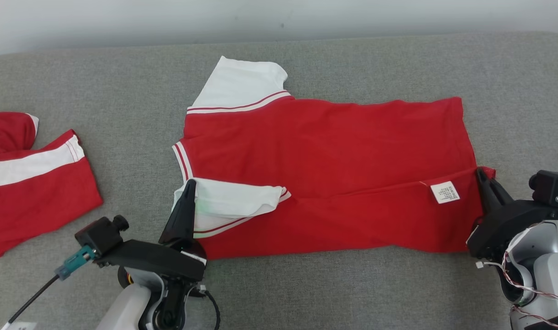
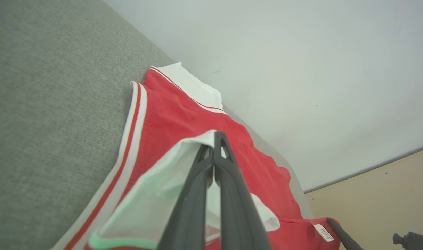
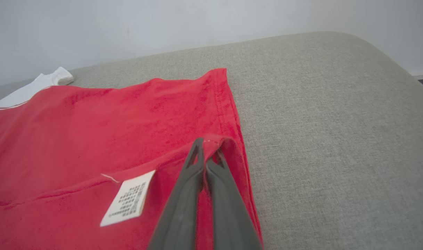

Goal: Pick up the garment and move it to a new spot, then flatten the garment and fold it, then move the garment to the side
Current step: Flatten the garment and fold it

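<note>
Red garment (image 1: 324, 151) lies on grey cushion (image 1: 123, 68); our left gripper (image 1: 190, 183), clamped tight, holds its white sleeve (image 1: 233, 199) at seven o'clock, our right gripper (image 1: 481, 171) likewise its hem (image 1: 466, 137) at four.

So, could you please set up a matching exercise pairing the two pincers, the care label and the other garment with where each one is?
1. left pincer
2. right pincer
3. small white rectangular care label
4. second red-and-white cloth garment

A. lying apart at the head view's left edge
B. shut on a hem corner of the red cloth shirt
C. shut on its folded-in white sleeve
D. on the turned-over red flap

Pairs: 1-C, 2-B, 3-D, 4-A.
</note>
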Available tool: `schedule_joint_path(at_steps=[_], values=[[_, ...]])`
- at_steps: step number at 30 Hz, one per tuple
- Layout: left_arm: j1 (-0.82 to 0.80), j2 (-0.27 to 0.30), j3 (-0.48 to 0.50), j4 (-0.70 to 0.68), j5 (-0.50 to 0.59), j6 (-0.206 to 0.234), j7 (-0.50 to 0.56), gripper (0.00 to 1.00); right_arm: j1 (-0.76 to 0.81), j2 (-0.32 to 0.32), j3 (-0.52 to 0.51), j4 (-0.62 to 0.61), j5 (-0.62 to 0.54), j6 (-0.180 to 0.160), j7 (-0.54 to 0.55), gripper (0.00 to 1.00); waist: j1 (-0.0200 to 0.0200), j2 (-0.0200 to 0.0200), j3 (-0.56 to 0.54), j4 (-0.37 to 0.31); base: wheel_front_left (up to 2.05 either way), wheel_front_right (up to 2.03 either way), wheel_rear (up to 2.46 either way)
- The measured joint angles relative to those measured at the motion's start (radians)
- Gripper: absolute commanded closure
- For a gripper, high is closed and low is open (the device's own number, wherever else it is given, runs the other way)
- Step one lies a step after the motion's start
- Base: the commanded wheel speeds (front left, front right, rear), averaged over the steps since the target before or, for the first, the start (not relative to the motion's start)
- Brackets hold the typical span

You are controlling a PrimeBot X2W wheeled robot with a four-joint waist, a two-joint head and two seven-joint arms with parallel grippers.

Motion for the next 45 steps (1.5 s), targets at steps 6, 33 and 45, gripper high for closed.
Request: schedule_joint_path(at_steps=[6, 33, 45], values=[[-0.042, -0.013, -0.018, 0.018, 0.029, -0.002, -0.004, 1.0, -0.005, 0.014, -0.056, 0.049, -0.049, 0.0, -0.017, 1.0, 0.0, 0.0, 0.004, 0.003, 0.0, 0.0, 0.0], [0.0, -0.005, 0.064, 0.131, 0.341, 0.065, -0.015, 0.0, 0.094, 0.068, -0.109, 0.023, -0.045, 0.0, 0.05, 0.0, -0.0002, -0.0001, -0.073, -0.026, 0.0, 0.0, 0.0], [0.17, 0.041, 0.033, 0.126, 0.521, 0.148, -0.015, 0.0, 0.25, 0.119, -0.176, -0.108, -0.105, 0.0, 0.129, 0.0, -0.0004, -0.0001, -0.155, -0.016, 0.0, 0.0, 0.0]])
